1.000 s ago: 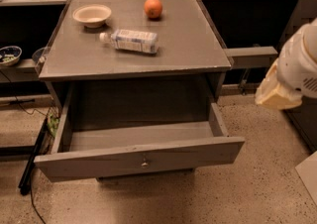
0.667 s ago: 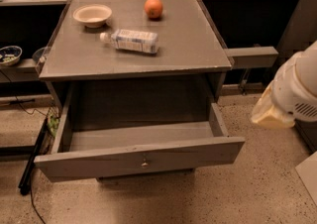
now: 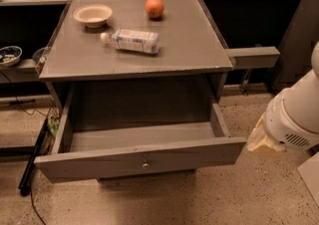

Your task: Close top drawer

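Tool (image 3: pixel 261 142) first: the cream-coloured end of the white robot arm (image 3: pixel 294 114) hangs low at the 4 o'clock side of the view, just off the right front corner of the cabinet and apart from it. Whether it is open or closed I cannot tell, and nothing can be seen in its hold.

From the tool, the wide grey wooden top drawer (image 3: pixel 139 157) lies at 9 o'clock, pulled well out of its cabinet. Its long flat front panel runs from 9 to 3 o'clock across the view, with the right end nearest the tool and the small metal knob (image 3: pixel 145 164) at the centre, further off toward 9 o'clock. The drawer box shows nothing inside.

Closing it looks to call for a push toward 12 o'clock, so the tool would first need to come round in front of the panel, ideally near the knob so the drawer does not skew.

Beyond, at 12 o'clock, the flat grey surface (image 3: pixel 199 45) carries a clear plastic bottle (image 3: pixel 131 41) lying on its side, a shallow cream bowl (image 3: pixel 92 15) and a round orange (image 3: pixel 154 7).
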Controlling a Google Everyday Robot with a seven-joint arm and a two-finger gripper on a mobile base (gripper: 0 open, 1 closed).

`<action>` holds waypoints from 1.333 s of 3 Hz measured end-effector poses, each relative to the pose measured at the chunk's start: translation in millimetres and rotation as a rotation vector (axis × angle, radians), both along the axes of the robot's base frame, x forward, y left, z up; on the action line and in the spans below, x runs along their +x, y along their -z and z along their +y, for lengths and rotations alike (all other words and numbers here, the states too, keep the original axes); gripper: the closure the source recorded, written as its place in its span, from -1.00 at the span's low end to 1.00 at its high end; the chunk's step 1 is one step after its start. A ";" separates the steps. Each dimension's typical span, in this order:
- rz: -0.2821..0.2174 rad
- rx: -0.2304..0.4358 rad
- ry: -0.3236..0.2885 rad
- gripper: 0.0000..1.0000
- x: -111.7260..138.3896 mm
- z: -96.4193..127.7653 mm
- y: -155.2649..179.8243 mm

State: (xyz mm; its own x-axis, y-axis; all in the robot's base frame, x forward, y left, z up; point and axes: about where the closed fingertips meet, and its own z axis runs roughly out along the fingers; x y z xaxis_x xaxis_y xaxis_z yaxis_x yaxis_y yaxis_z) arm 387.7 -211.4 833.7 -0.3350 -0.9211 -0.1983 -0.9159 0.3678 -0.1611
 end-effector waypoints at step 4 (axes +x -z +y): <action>0.045 0.055 -0.085 1.00 -38.8 34.8 33.4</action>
